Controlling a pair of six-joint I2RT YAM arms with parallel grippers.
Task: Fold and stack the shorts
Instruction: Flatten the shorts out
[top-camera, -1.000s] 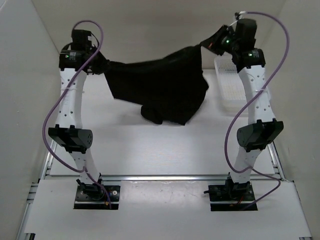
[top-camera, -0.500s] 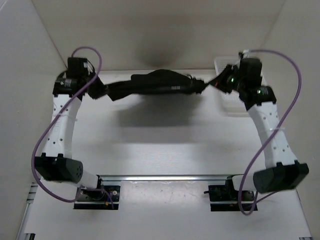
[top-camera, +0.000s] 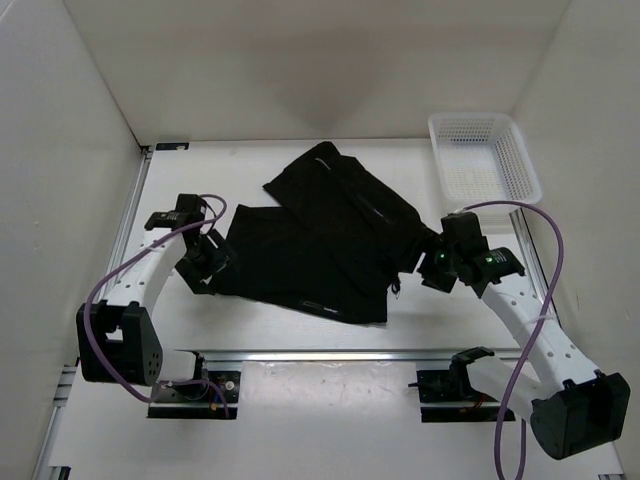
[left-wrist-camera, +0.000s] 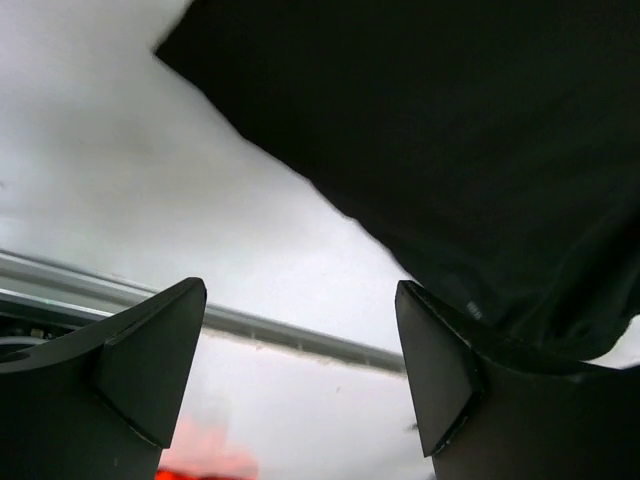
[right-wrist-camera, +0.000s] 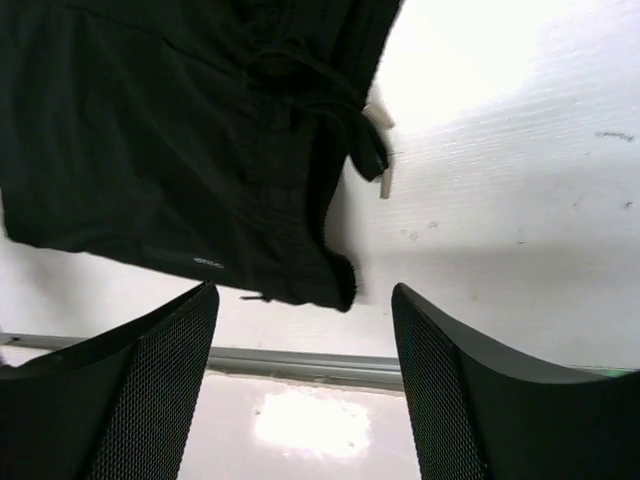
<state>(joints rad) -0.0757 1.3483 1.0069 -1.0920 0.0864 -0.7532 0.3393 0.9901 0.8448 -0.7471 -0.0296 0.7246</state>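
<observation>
The black shorts (top-camera: 320, 235) lie spread out on the white table, one leg reaching toward the back. My left gripper (top-camera: 207, 262) hangs low at the shorts' left edge, open with nothing between its fingers. In the left wrist view the shorts (left-wrist-camera: 450, 150) fill the upper right, beyond the open gripper (left-wrist-camera: 300, 340). My right gripper (top-camera: 425, 262) is open at the shorts' right edge. In the right wrist view the shorts (right-wrist-camera: 200, 150) and the drawstring (right-wrist-camera: 368, 150) lie just ahead of the open gripper (right-wrist-camera: 305, 350).
A white mesh basket (top-camera: 485, 155) stands at the back right corner. A metal rail (top-camera: 320, 353) runs along the table's near edge, just in front of the shorts. White walls close in the left, back and right sides.
Both arms swung down from high at the back, carrying the stretched shorts onto the table. Both grippers have opened and let go of the fabric.
</observation>
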